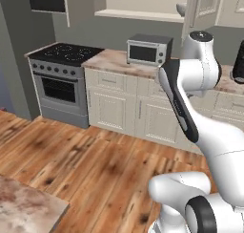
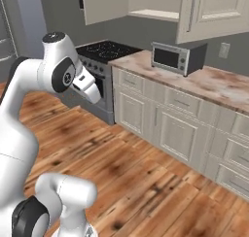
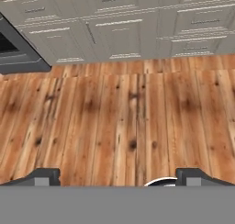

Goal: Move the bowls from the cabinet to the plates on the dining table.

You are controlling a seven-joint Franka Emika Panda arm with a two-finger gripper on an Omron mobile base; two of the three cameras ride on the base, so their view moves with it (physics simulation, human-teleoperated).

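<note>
- The gripper points down at the wood floor; its two fingertips stand wide apart with nothing between them.
- The cabinet hangs open on the wall, well above and ahead of the fingers, over the microwave.
- One bowl shows as a grey curve on the cabinet shelf, behind the open door.
- Judgement: the hand must rise and tip forward towards that shelf; whether the base must also drive nearer I cannot tell.

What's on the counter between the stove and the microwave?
Nothing: in the left base view the marble counter is bare between the stove and the microwave.
</note>
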